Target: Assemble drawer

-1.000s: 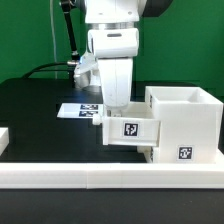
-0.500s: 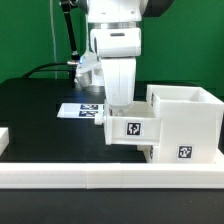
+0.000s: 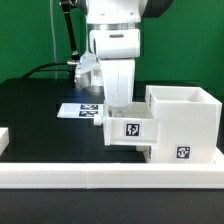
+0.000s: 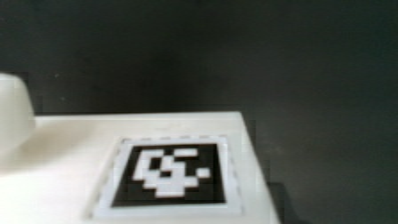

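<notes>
The tall white box shell (image 3: pixel 186 122) stands at the exterior view's right, with a tag on its front. A smaller white tray (image 3: pixel 130 131) with a tag on its face sits against the shell's left side, partly in it. My gripper (image 3: pixel 118 106) comes straight down onto the tray's top edge, its fingers close together and seemingly pinching the tray's wall. In the wrist view the tray's white surface (image 4: pixel 71 150) and its tag (image 4: pixel 169 173) fill the frame's lower left very close and blurred. My fingers do not show there. The second tray is out of view.
A long low white rail (image 3: pixel 100 179) runs along the front edge of the black table. The marker board (image 3: pixel 78 110) lies flat behind the tray, at the exterior view's left. A black cable and stand rise behind the arm.
Nothing has visibly moved.
</notes>
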Robot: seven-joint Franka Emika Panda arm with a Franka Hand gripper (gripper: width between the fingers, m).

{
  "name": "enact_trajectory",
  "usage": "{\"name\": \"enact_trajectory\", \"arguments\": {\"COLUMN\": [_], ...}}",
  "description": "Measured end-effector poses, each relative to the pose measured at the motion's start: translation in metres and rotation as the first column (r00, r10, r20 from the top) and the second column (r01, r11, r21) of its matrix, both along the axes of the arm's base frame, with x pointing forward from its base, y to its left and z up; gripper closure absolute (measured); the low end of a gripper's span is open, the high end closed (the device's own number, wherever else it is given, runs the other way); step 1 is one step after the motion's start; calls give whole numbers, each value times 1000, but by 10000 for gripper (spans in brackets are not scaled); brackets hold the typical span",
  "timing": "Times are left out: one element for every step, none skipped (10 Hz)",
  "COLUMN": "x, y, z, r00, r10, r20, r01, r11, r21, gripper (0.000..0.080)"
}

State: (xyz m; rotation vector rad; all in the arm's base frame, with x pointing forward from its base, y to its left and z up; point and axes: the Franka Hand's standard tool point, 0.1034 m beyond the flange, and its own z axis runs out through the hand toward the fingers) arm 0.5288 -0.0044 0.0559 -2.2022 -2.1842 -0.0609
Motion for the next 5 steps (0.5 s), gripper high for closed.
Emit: {"name": "enact_trajectory", "arguments": {"x": [0,1,3,5,5], "y": [0,1,3,9,11], "z": [0,0,2,1,1], "r00": [1000,1000,1000,1000,1000], "r10": [0,-2,-4,3,3], "r20": [0,1,5,5,5], "r01": [0,2,4,-3,-3], "r11": [1000,1000,1000,1000,1000], "r21": [0,0,0,1,1], "gripper": [757,757,757,757,757]}}
